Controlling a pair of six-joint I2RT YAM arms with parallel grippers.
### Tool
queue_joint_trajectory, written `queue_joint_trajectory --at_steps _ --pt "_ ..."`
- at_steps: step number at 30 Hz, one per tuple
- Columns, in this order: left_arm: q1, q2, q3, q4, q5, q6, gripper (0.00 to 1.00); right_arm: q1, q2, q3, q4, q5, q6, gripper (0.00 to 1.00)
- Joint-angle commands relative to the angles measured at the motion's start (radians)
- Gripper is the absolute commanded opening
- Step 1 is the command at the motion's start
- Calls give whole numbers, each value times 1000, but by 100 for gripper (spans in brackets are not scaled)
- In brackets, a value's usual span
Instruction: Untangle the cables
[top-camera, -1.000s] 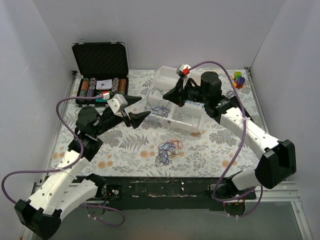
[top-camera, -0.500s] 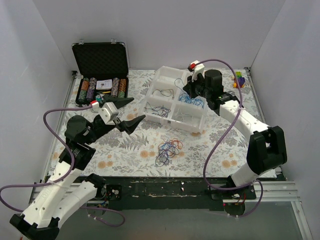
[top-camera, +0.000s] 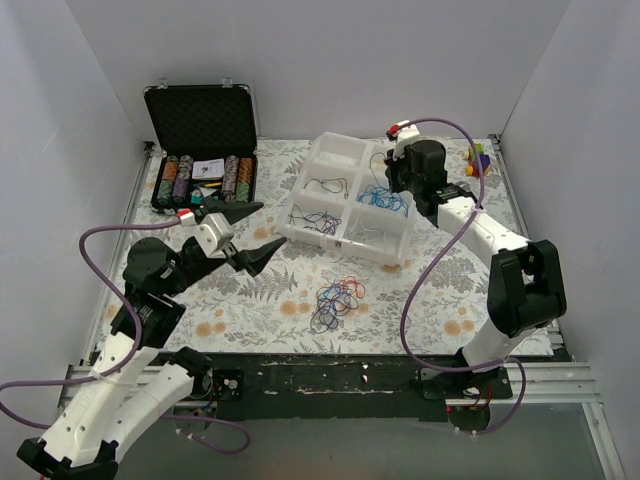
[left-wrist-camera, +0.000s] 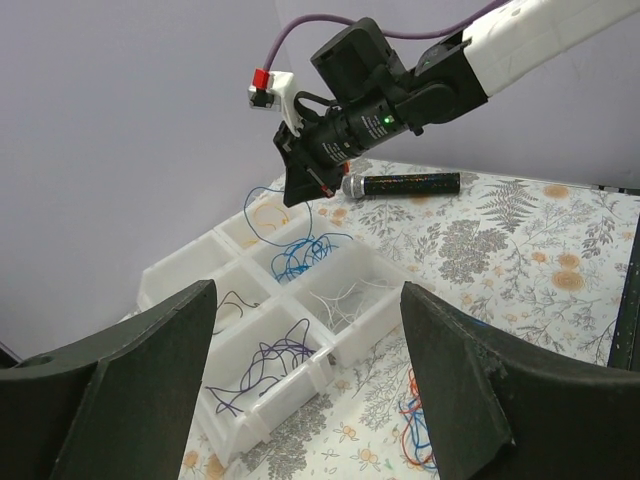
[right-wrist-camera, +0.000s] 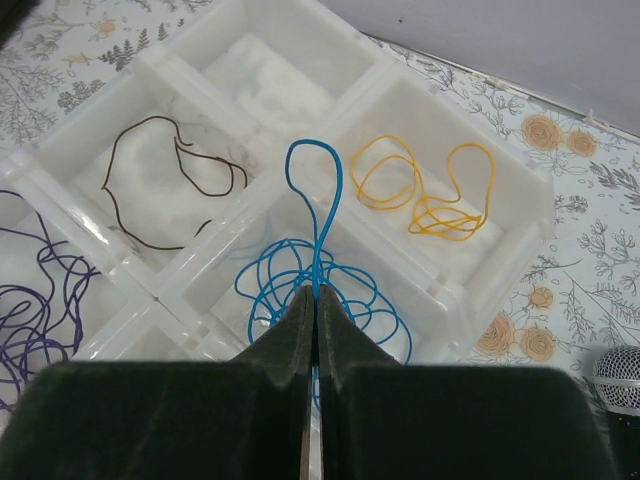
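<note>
White walls close in a flowered table (top-camera: 250, 300), with a white tray (top-camera: 340, 246) of six compartments standing at the far middle. Your right gripper (right-wrist-camera: 314, 292) hangs over the tray's middle right compartment, its jaws pinched shut on one blue cable (right-wrist-camera: 316, 272), whose loop stands up above the tips while the rest trails down to the blue heap (right-wrist-camera: 270, 290) below.

The step in hand looks like dropping that cable with its own colour. Lower the tips well inside the walls before you let go, since a springy loop could flop over the divider into the yellow (right-wrist-camera: 425, 190) compartment next door. Open wide, then lift straight up (a strand snagged on a finger would drag the heap out with it).

Your left gripper (top-camera: 263, 226) hovers to the left of the tray, jaws apart and empty. It is well placed to go next to the tangle (top-camera: 337, 300) of blue, red and orange cables, which lies on the table just near of the tray.

By count: two arms, one tray, one tangle. Five compartments are filled: one brown cable (right-wrist-camera: 165, 180) alone, then yellow, blue, purple (right-wrist-camera: 40, 300) and white (left-wrist-camera: 340, 295), each too overlapped to number. The sixth, at the far end, looks bare. Off the job lie one chip case (top-camera: 200, 120), one microphone (left-wrist-camera: 400, 184) and one small toy (top-camera: 479, 158).
</note>
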Motion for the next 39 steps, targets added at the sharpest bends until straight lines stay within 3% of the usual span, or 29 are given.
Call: queue_joint_trajectory --at_steps 1,11,12,16,22,25,30,39 --pt "4 -13 -10 -18 11 8 73 -3 42 13 49 63 -28 1" --pt "4 -48 -170 -92 158 2 75 8 209 80 -174 81 30 1" --pt "4 -53 -193 -90 163 16 75 13 205 74 -175 86 40 5" --pt "4 -56 -258 -87 192 71 75 34 99 7 -114 100 75 40" --pt "3 -25 -322 -73 256 168 75 79 -37 43 -115 121 70 59" --pt "-5 18 -329 -69 288 182 74 88 -96 66 -161 114 75 60" --pt "-67 102 -341 -69 319 192 70 143 -253 -64 -163 71 129 62" --pt "-324 284 -416 -66 224 332 71 208 -505 -314 -184 126 234 65"
